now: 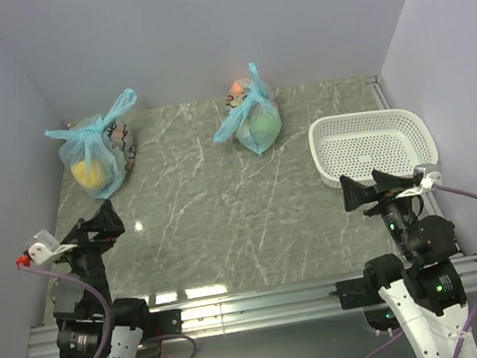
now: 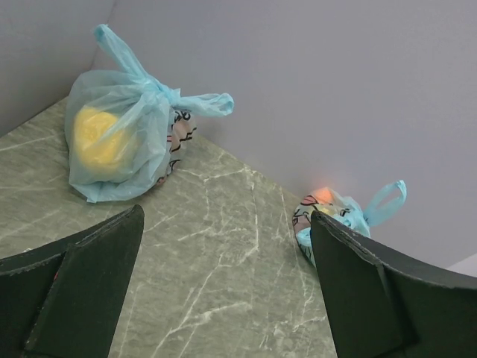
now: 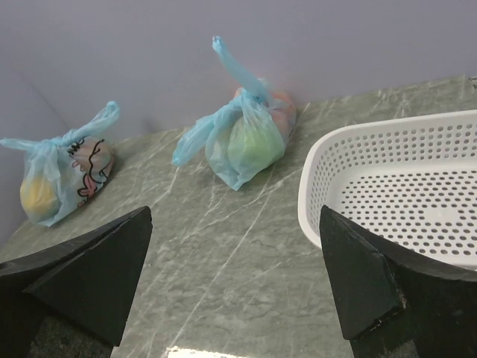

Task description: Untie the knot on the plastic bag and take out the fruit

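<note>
Nearest of all, at the table's near edge, stand two arms with one gripper each. The left gripper [image 1: 93, 225] has its two fingers spread wide over the marble-patterned table [image 1: 210, 229] and holds nothing.

Two tied blue bags lie along the back wall, well apart from each other. In the far left corner sits the yellow-lump bag [image 1: 94, 156], with one yellow lump showing through its film and dark cartoon print on its side.

Further right, near the middle of the back edge, sits the plastic bag [image 1: 252, 118] of the task. It is tied shut. Its knot [image 3: 246, 103] is on top, with one handle end pointing up and the other trailing down to the left. Through the film the fruit [image 3: 253, 145] shows as two colours: one green shape low in front and one red-orange patch behind it. How many pieces are inside cannot be told.

To the right, near this bag but not touching it, is one white perforated basket [image 1: 365, 115] with nothing in it.

Just in front of the basket, the right gripper [image 1: 361, 179] is likewise spread wide and holds nothing.
</note>
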Robot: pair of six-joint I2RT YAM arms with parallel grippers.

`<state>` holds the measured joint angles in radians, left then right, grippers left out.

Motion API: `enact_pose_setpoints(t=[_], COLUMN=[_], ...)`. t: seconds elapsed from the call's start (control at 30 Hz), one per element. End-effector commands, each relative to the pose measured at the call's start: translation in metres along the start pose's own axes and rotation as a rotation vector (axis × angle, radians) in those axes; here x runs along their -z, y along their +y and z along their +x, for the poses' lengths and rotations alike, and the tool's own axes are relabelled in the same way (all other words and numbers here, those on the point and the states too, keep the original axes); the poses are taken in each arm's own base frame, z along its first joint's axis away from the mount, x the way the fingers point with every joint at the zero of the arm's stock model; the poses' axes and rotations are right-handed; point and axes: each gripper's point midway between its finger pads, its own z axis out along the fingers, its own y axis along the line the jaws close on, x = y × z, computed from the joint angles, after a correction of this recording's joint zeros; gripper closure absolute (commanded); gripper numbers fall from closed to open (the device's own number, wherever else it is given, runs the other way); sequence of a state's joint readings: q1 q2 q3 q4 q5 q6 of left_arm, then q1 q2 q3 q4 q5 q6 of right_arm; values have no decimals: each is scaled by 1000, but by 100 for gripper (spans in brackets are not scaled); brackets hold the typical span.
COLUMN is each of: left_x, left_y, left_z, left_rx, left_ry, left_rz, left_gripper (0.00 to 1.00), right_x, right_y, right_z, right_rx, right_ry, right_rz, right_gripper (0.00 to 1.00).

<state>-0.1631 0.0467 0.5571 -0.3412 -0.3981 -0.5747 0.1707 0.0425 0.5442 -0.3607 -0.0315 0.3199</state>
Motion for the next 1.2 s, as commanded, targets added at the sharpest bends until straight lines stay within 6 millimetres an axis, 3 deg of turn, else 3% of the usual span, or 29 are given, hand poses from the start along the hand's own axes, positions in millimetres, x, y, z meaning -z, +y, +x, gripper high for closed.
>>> enact_pose_setpoints(t=[0.0,0.13,0.43,0.57,0.73,0.9,0.93,1.0,1.17], left_x=[-4,-6,-18,-24,-28,-28,-28,-29,-30], left_y=[-9,-11,-19,-21,-20,-23,-23,-22,-20], left_z=[-2,2,26,42,61,65,65,65,72], left_rx=[10,-1,-42,-70,-94,-95,-95,-94,-103], left_ry=[3,23,129,214,306,315,316,315,342], left_rz=[27,38,68,65,61,81,82,80,68], left_gripper=[1,1,1,1,1,1,1,1,1], right_x=[0,-2,-25,-50,-72,-99,-106,-121,-175], right_y=[6,6,16,19,23,27,25,35,53], right_z=[-11,-11,20,53,84,94,106,103,117], right_rx=[-3,-26,-128,-153,-188,-186,-186,-165,-154], right_ry=[-21,-25,121,321,434,442,480,472,503], right_rz=[-18,-12,-55,-52,-74,-67,-54,-68,-81], right_gripper=[0,0,0,0,0,0,0,0,0])
